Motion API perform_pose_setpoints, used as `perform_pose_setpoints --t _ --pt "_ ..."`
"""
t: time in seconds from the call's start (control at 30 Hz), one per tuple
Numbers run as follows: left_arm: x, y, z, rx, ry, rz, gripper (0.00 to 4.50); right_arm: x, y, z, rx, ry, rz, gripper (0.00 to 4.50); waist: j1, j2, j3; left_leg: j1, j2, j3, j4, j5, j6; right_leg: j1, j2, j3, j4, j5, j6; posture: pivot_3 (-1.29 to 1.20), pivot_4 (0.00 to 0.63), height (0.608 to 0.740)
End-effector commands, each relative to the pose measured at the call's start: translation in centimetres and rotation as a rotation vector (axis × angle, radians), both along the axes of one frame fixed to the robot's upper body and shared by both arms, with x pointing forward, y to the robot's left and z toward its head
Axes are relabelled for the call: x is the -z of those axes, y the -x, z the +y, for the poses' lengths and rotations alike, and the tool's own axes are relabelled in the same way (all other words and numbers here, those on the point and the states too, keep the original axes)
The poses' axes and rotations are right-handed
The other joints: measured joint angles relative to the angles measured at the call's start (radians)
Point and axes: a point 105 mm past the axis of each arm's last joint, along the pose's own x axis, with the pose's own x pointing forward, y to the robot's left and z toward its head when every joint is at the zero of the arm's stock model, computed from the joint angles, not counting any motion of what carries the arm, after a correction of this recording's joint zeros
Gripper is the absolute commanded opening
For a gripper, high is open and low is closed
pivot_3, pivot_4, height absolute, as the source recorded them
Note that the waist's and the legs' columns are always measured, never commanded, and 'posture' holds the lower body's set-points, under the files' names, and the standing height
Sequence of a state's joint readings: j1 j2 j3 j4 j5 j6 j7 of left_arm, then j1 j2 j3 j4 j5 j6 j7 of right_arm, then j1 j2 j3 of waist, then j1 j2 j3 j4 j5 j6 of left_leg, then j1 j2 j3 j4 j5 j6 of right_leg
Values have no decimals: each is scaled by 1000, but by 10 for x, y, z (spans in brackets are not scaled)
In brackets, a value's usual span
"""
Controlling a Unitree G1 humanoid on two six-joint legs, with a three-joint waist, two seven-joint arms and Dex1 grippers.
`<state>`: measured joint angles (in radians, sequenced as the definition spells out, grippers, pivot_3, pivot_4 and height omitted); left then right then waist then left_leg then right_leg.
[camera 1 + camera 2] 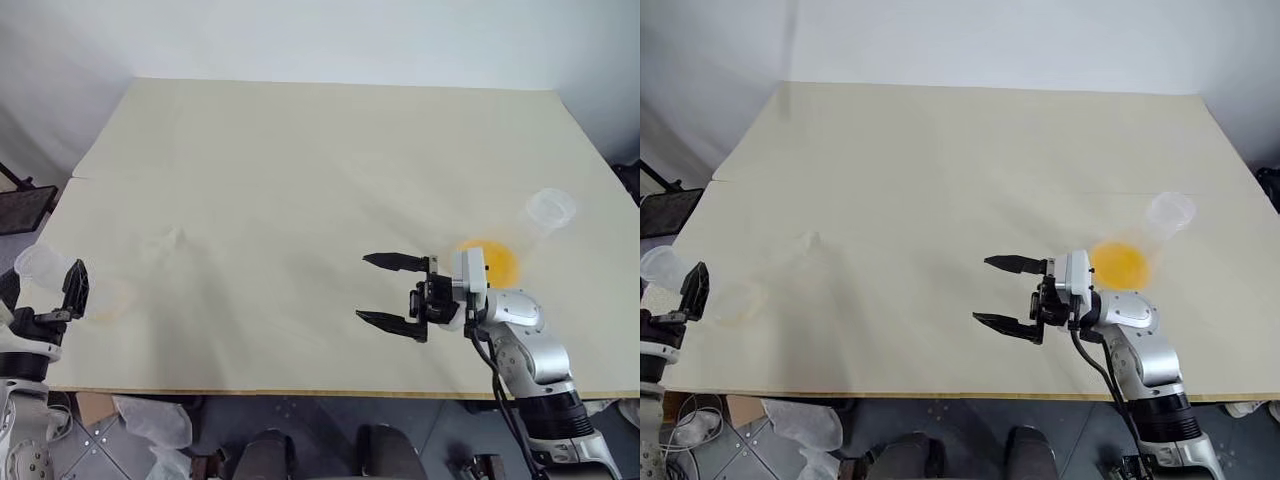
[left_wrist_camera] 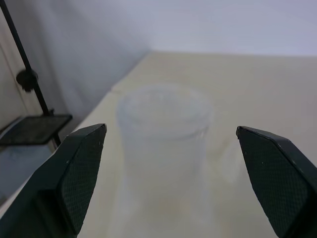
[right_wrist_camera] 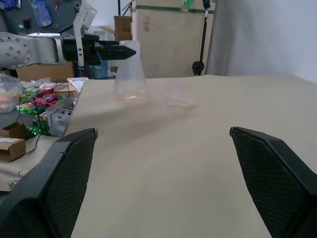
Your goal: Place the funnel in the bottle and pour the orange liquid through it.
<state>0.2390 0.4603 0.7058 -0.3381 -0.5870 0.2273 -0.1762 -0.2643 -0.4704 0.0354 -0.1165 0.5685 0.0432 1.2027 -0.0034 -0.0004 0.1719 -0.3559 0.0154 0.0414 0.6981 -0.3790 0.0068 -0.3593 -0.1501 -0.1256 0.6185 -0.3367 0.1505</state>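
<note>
Soft, even light, faint shadows; the near bottle [image 2: 163,148] blurs (left wrist view).

The right arm [image 1: 530,345] was silver with black cables; both grippers [image 1: 390,292] had black, textured fingers [image 3: 54,183].

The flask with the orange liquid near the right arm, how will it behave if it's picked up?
The flask has a broad base, so it probably stands steady. Its clear, smooth wall may be slippery in the jaws. The orange liquid looks shallow, so it is likely light, though tilting could slosh it toward the mouth.
</note>
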Motion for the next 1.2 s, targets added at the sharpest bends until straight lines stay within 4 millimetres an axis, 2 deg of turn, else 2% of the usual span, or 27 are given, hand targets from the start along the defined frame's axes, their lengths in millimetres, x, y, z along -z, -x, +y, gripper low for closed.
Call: perform_pose_setpoints --t 0.03,0.2,0.3,0.47,0.57,0.67,0.8,0.97,1.03,1.1,1.2 --pt "-10 -4 5 7 -22 13 4467 -7 6 4 -13 -13 -33 4500 2 0 0 0 0 0 0 0 0 0 0 0 0 0 0 0 150 740" --pt "-17 -10 3 39 -21 -5 4467 -8 5 3 1 -18 -38 4500 2 0 0 0 0 0 0 0 0 0 0 0 0 0 0 0 150 740" --pt "-18 -13 0 61 -26 -1 3838 -7 5 3 4 -18 -36 4500 1 0 0 0 0 0 0 0 0 0 0 0 0 0 0 0 150 740" --pt "-20 -14 1 59 -31 -12 2314 -6 6 4 17 -26 -37 4500 1 0 0 0 0 0 0 0 0 0 0 0 0 0 0 0 150 740" --pt "-27 -12 4 59 -56 -55 2279 -5 6 3 30 -26 -36 4500 2 0 0 0 0 0 0 0 0 0 0 0 0 0 0 0 150 740" --pt "-46 -6 -3 154 -66 -146 2279 -4 6 -2 53 -20 -39 4500 2 0 0 0 0 0 0 0 0 0 0 0 0 0 0 0 150 740" --pt "-69 -11 -41 505 -114 -125 2279 -8 8 -15 105 -1 -49 4500 5 0 0 0 0 0 0 0 -1 0 0 0 0 0 0 0 150 740" --pt "-81 -38 -83 836 -113 -42 2279 -7 12 -39 180 56 -53 4500 17 2 2 0 -1 -1 0 0 0 1 -1 1 -1 0 0 0 150 740" --pt "-84 -62 -124 1035 -160 -38 2279 -7 12 -57 255 85 -59 4500 26 4 3 0 -2 -1 -1 0 0 1 0 1 -1 0 0 0 150 740" --pt "-86 -89 -173 1235 -210 -57 2279 -6 15 -78 347 118 -65 4500 44 4 3 -1 -2 -1 0 0 0 0 0 0 0 0 0 0 150 740" --pt "-77 -110 -218 1399 -223 -45 2279 -7 23 -91 427 131 -73 4500 48 1 2 -2 -3 6 1 0 0 1 1 -1 0 0 0 0 150 740"
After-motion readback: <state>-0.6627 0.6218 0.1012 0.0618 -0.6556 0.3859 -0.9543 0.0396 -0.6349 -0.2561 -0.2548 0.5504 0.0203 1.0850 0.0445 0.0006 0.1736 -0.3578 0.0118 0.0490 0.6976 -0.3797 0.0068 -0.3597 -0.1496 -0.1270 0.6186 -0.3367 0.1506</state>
